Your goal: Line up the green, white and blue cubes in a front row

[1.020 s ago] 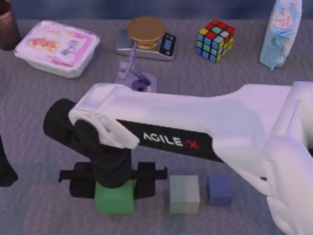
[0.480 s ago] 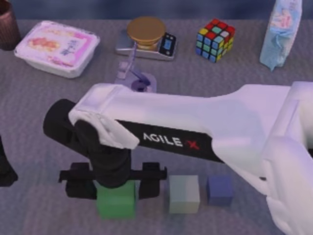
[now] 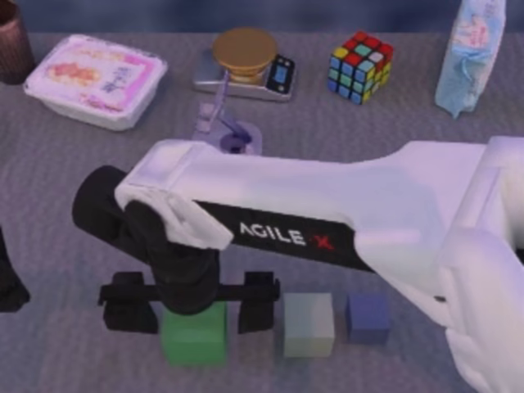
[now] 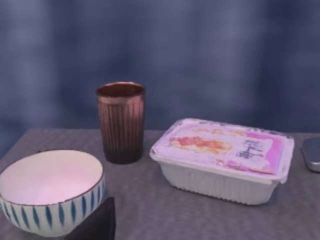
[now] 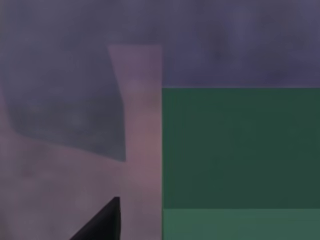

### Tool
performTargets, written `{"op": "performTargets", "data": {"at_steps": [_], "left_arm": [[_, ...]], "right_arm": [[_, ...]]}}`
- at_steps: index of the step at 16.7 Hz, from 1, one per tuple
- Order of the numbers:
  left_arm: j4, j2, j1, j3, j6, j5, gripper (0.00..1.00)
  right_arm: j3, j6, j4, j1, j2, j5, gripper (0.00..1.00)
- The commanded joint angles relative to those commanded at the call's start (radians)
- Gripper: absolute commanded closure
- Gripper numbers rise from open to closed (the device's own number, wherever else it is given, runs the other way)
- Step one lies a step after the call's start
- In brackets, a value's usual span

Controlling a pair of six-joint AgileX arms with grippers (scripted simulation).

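Observation:
Three cubes stand in a row along the front edge in the top view: the green cube on the left, the white cube in the middle and the blue cube on the right. My right gripper hangs over the green cube, open, with a black finger on either side and a gap to each face. In the right wrist view the green cube rests on the mat, and one dark fingertip stands clear of it. My left arm is parked at the left edge.
Along the back are a brown cup, a sealed food tray, a kitchen scale, a multicoloured puzzle cube and a pale bag. A small purple object lies mid-table. A blue-striped bowl sits near the left arm.
The right gripper's fingers have spread wider apart and come off the green cube's sides. The cube stays on the table; white and blue cubes are unmoved.

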Motion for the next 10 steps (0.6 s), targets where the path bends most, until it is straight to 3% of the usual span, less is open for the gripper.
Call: {"op": "performTargets", "data": {"at_steps": [10], "left_arm": [[0.000, 0.000, 0.000, 0.000, 0.000, 0.000, 0.00]], "right_arm": [[0.228, 0.000, -0.256, 0.010, -0.028, 0.000, 0.00]]}}
